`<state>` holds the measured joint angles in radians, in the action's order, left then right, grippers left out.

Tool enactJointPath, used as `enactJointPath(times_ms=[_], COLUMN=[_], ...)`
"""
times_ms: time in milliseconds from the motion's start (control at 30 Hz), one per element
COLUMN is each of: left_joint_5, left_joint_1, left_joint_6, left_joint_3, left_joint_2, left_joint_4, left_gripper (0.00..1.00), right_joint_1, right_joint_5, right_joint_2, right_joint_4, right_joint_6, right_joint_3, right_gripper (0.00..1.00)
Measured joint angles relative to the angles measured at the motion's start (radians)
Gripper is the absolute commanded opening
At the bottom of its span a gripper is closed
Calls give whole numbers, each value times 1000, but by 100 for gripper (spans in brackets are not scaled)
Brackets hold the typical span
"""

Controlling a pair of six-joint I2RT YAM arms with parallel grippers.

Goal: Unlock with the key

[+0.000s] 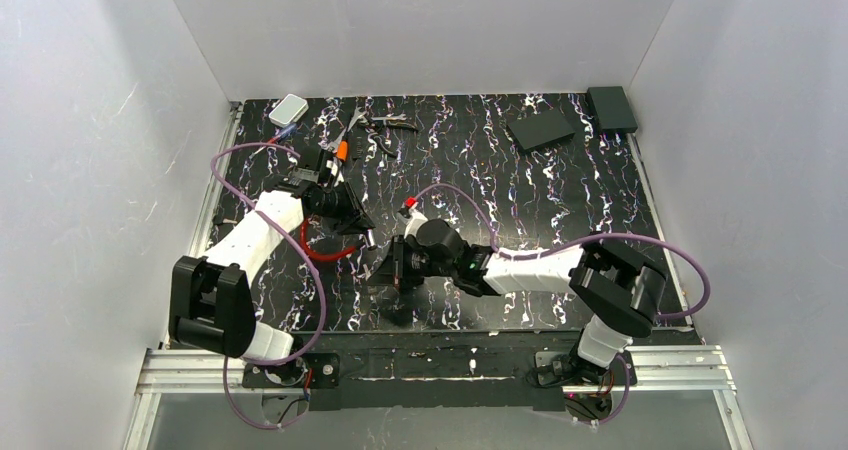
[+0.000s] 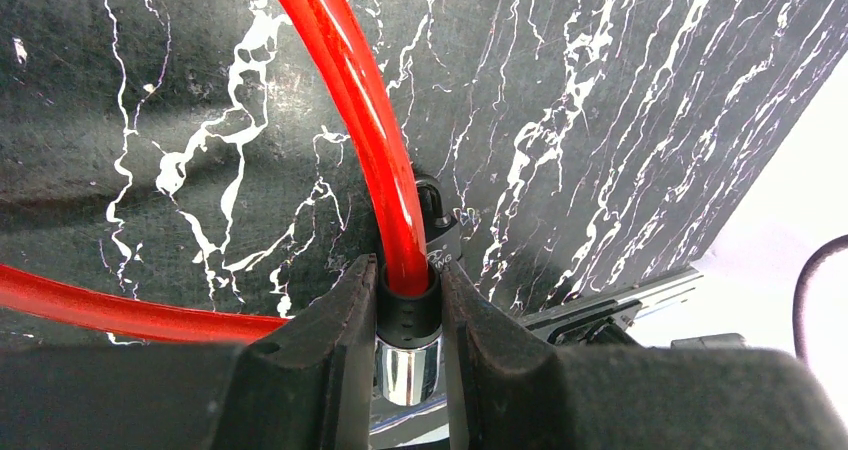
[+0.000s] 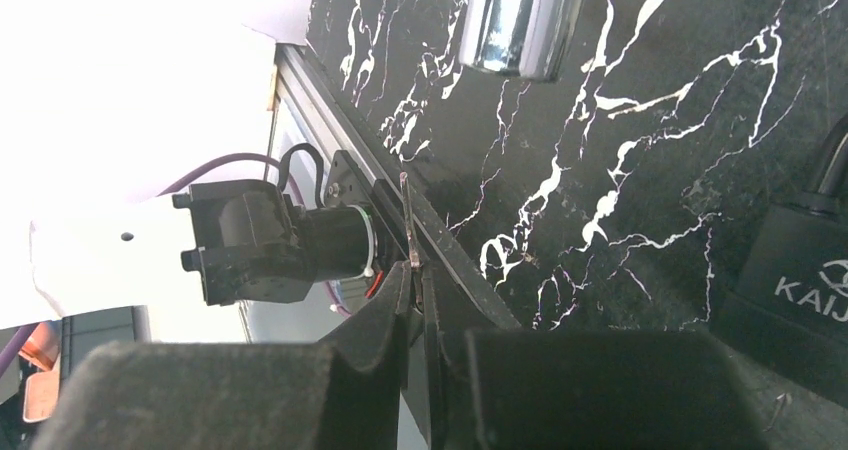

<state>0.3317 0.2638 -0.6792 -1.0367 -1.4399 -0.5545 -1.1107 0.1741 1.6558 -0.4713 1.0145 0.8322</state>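
- Key (image 3: 408, 232) showed edge-on as a thin metal blade pinched between the right jaws, which were closed tight on it.
- Left jaws were clamped on the black collar (image 2: 408, 310) at the end of the red cable (image 2: 350, 90). A chrome tip (image 2: 408, 370) stuck out of the collar between the two fingers.
- Padlock (image 2: 443, 240), small and black, sat on the worktop (image 2: 620, 120) just behind that collar, right against the cable. Whether its shackle passed round the cable could not be told.
- In the right wrist view the padlock's lettered body filled the lower right corner and the chrome tip hung at the top edge. The key touched neither of them.
- Beyond the collar the red cable swept away in a wide loop lying on the worktop beside the left arm.
- From above, both sets of jaws were near each other at the middle of the worktop, towards its near edge.
- At the far edge lay a small white case (image 1: 288, 109), shut, with its inside hidden. Some loose tools (image 1: 385, 122) and two flat black boxes (image 1: 540, 130) (image 1: 611, 108) lay there too.
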Motion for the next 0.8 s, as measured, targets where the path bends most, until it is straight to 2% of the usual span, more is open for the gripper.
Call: enactJointPath(times_ms=[467, 800], left_joint_5=[15, 19], left_joint_1=[0, 0], left_joint_6=[17, 22], left_joint_3=[0, 0], left_joint_2=[10, 10], left_joint_4=[0, 0], left_gripper=[0, 0], right_joint_1=[79, 85], right_joint_5=[2, 24], right_joint_2=[8, 48], right_joint_4=[72, 63], right_joint_6=[-45, -44], right_joint_3=[34, 49], right_gripper=[1, 1])
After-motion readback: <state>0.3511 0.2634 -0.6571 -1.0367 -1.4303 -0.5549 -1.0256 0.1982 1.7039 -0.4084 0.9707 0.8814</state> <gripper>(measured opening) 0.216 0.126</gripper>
